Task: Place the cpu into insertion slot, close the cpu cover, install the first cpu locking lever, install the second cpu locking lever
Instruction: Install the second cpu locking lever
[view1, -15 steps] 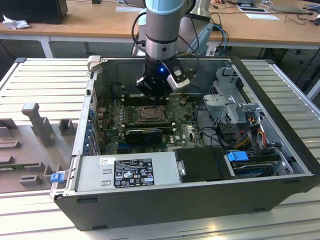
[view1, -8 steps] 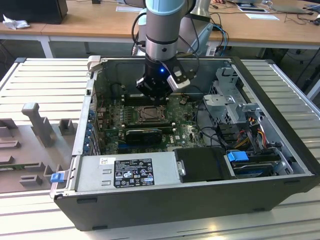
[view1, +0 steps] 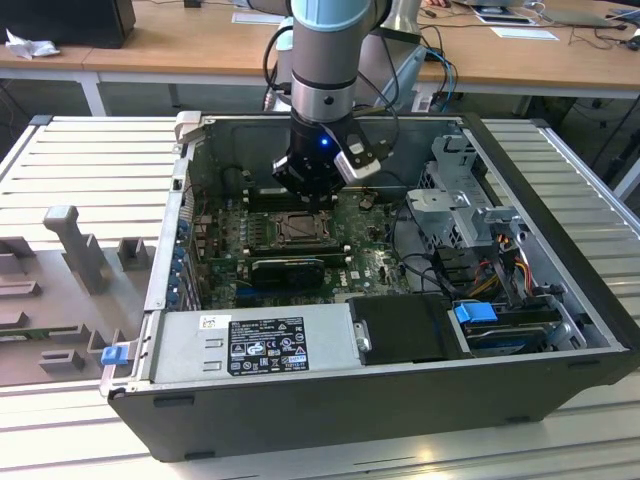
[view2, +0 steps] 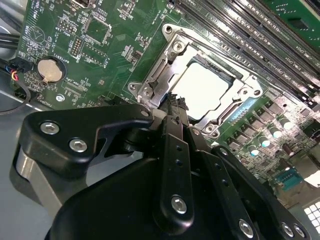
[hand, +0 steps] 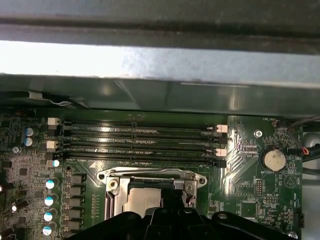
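cpu (view2: 207, 90) seated in insertion slot (view2: 172, 47); cpu cover (view2: 150, 85) down | fingers (view2: 172, 107) closed, empty

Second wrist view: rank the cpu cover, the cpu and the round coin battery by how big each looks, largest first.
1. cpu cover, the metal frame lying closed around the chip.
2. cpu, the pale square showing through the cover's window.
3. coin battery, clearly the smallest.
All three sit on the same board, though at different distances from the camera.

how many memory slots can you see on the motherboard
4 memory slots, lying side by side in parallel rows between the cpu cover and the case wall. All look empty.
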